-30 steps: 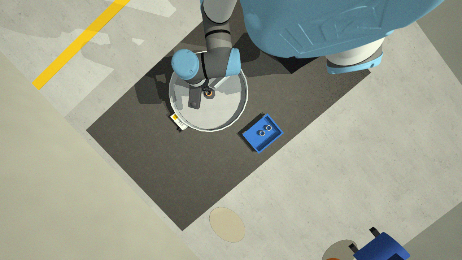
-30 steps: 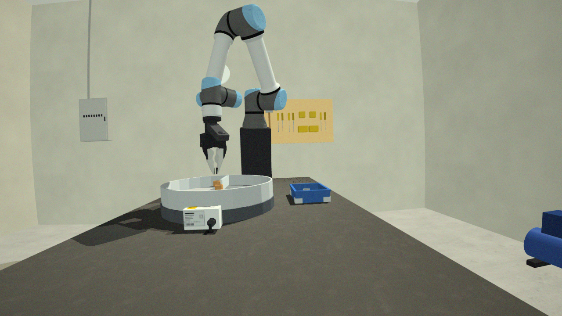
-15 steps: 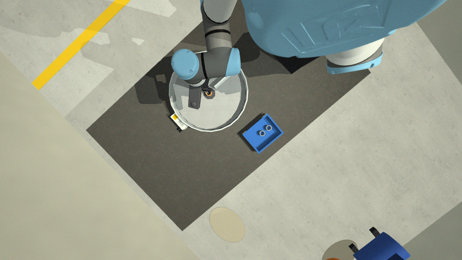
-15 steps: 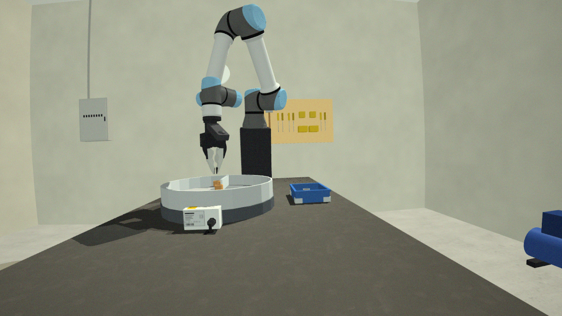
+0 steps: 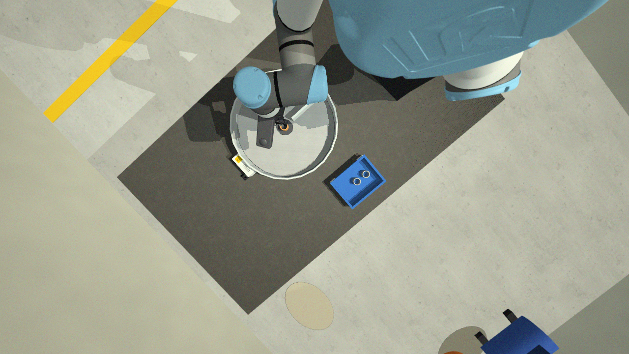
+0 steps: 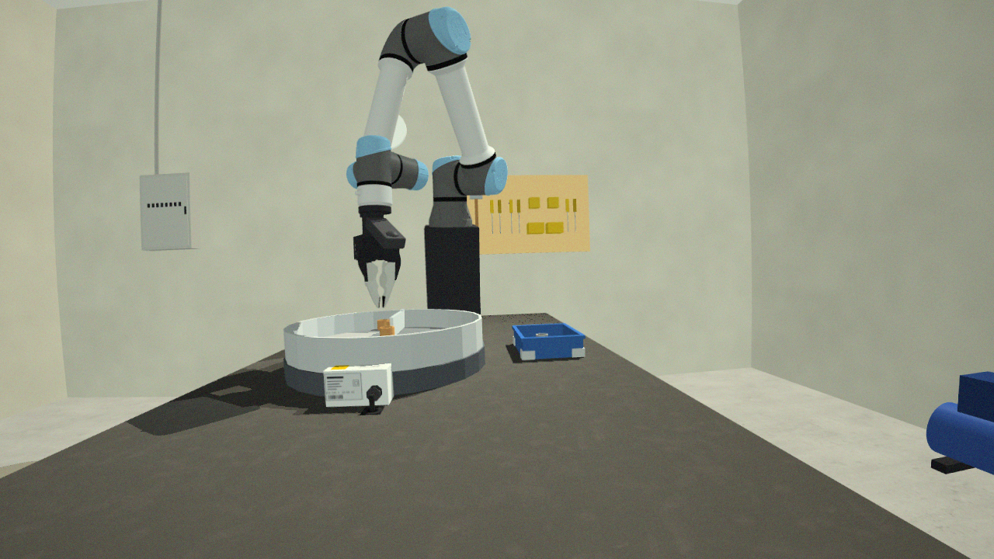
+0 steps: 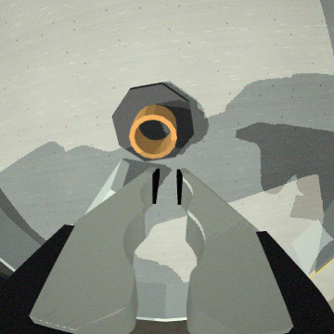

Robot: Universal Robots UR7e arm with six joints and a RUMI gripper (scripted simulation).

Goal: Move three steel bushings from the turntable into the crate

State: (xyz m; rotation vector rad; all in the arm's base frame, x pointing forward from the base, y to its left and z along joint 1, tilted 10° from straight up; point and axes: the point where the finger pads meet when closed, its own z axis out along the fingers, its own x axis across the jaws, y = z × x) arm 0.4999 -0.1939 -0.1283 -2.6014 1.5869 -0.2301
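The robot arm (image 5: pixel 297 85) (image 6: pixel 455 104) has pale white tubular links, dark grey joints ringed in black and light-blue rounded caps. Its jaws (image 6: pixel 381 301) have black mounts, grey scalloped fingers and narrow black tips.

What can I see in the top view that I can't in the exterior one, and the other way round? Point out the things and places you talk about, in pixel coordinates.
Only the top view: a yellow floor stripe (image 5: pixel 105 59) and two separate silvery rings (image 5: pixel 356 184) (image 5: pixel 365 177) in the crate; the exterior shows just one rim there.

Only the exterior view: a tool board (image 6: pixel 556 243) and a grey box (image 6: pixel 165 233) on the wall, and the end effector's (image 6: pixel 381 303) fingers side-on above the turntable.

Both: the turntable (image 5: pixel 333 145) (image 6: pixel 430 351), something orange on it, the blue crate (image 5: pixel 342 182) (image 6: pixel 550 347), and a white labelled box (image 5: pixel 243 165) (image 6: pixel 357 375).
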